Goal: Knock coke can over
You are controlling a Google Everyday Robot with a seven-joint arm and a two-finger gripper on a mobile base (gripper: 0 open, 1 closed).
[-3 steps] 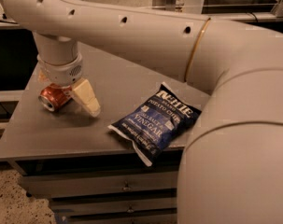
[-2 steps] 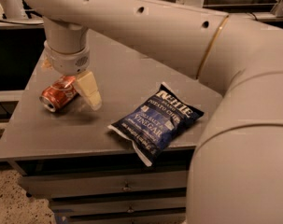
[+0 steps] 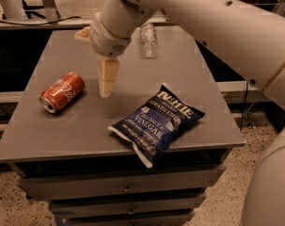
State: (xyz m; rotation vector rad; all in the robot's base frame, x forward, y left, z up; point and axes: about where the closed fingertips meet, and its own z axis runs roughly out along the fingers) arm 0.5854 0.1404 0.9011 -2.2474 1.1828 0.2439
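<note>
- The coke can [image 3: 62,92] lies on its side near the left edge of the grey table [image 3: 198,74]; its silver top faces the front-left corner, its white script is turned upward, and nothing touches it
- My gripper [image 3: 96,60] hangs above the table just right of the can and clear of it; it is spread wide and empty; one cream finger [image 3: 108,76] points down toward the tabletop, and the other shows only as a tip past the left side of my wrist
- A clear plastic bottle [image 3: 149,40] sits at the back of the table, just right of my wrist; I cannot tell if it stands or lies
- The blue chip bag [image 3: 156,124] lies flat toward the front right, one corner hanging over the front edge, well apart from the can
- My arm [image 3: 217,22] comes in from the upper right, crossing above the table's far corner; drawers [image 3: 125,188] sit beneath the tabletop
</note>
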